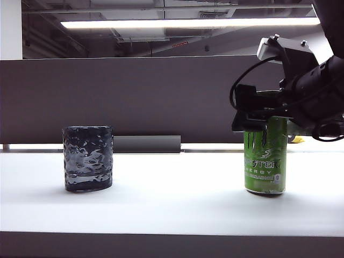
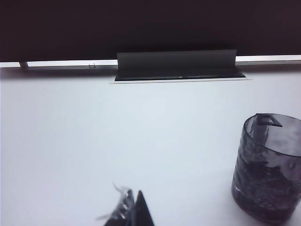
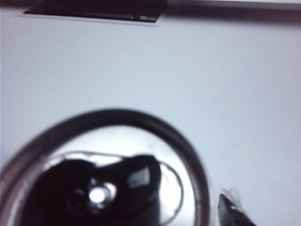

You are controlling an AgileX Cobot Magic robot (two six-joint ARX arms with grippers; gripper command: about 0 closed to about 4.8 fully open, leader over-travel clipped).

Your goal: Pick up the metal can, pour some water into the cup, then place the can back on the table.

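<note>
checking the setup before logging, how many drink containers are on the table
2. The cup stands on the left of the table; the metal can stands upright on the right, under the right gripper. None other shows.

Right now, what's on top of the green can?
The right gripper sits over the can, covering its top from the side. Its wrist view shows the lid and tab, one finger beside the rim. Whether anything is inside can't be seen.
</note>
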